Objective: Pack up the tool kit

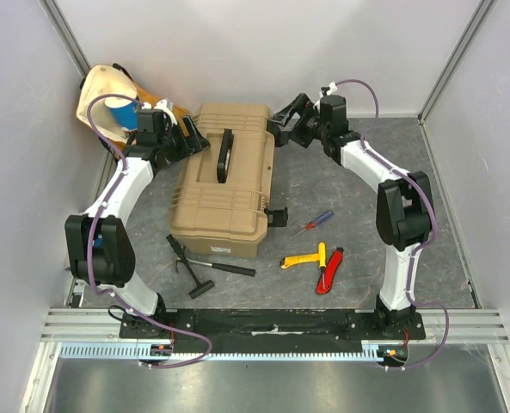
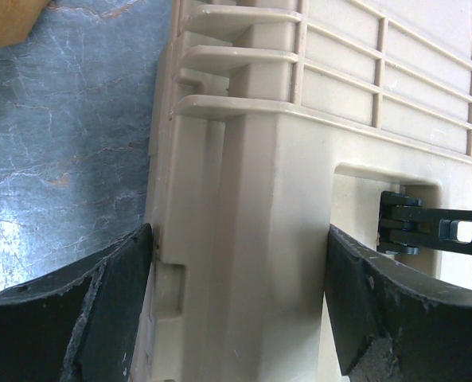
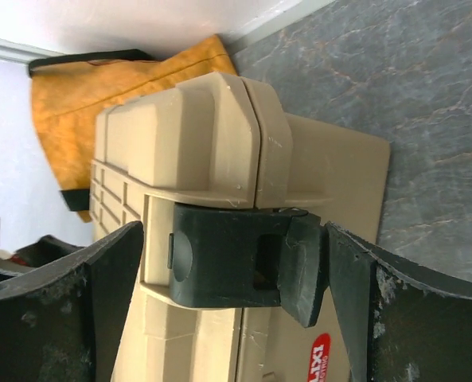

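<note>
The tan toolbox [image 1: 224, 185] lies shut in the middle of the mat, with its black handle [image 1: 224, 155] on top. My left gripper [image 1: 193, 138] is open at its far left edge; in the left wrist view [image 2: 239, 302] the jaws straddle a tan rib of the box [image 2: 251, 199]. My right gripper [image 1: 282, 129] is open at the far right side; in the right wrist view [image 3: 234, 270] its jaws straddle a black latch [image 3: 228, 255], and the right finger touches the latch flap. The black hammer [image 1: 207, 267], red-blue screwdriver [image 1: 313, 224], yellow-handled tool [image 1: 304, 258] and red knife [image 1: 330, 271] lie on the mat.
The yellow-cream cloth bag [image 1: 108, 95] sits in the far left corner behind my left arm; it also shows in the right wrist view [image 3: 100, 95]. A second black latch [image 1: 278, 217] sticks out on the box's near right side. White walls close in the mat.
</note>
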